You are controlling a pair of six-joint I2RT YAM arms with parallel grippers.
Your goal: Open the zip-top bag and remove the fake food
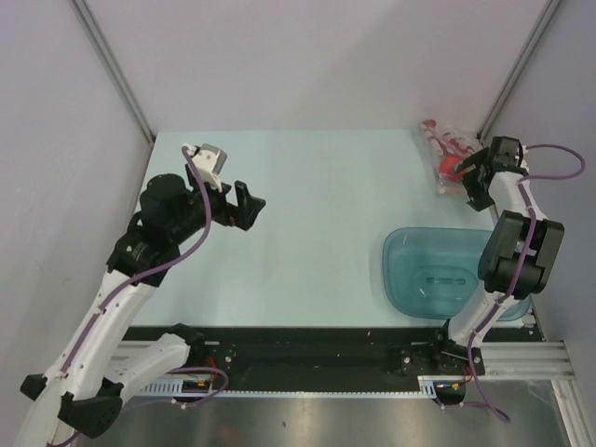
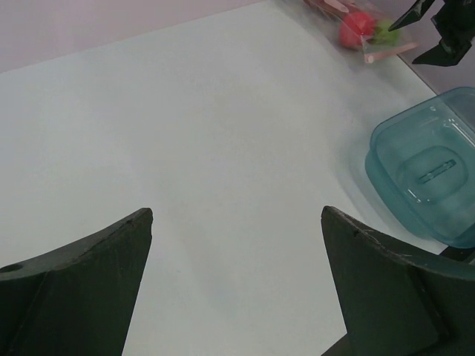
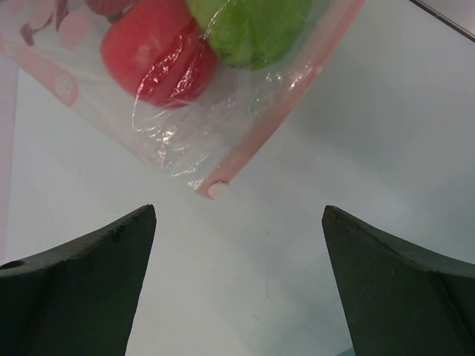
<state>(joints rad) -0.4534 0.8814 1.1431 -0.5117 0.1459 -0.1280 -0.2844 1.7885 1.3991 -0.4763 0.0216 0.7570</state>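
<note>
The zip-top bag [image 1: 445,160] lies at the far right of the table, clear and crinkly, with a pinkish-red zip strip [image 3: 286,96] along its near edge. Inside it I see a round red fruit [image 3: 157,58] and a lime-green fruit [image 3: 249,26]; a pink and red printed pattern shows at the bag's far end [image 1: 436,133]. My right gripper [image 1: 473,183] is open and empty, hovering just short of the strip's corner [image 3: 237,215]. My left gripper [image 1: 248,206] is open and empty over the left middle of the table [image 2: 237,215]. The bag also shows in the left wrist view [image 2: 361,31].
A translucent teal-blue tray [image 1: 395,265] stands at the near right, beside the right arm's base, and also shows in the left wrist view [image 2: 377,152]. Grey walls close the table at the back and sides.
</note>
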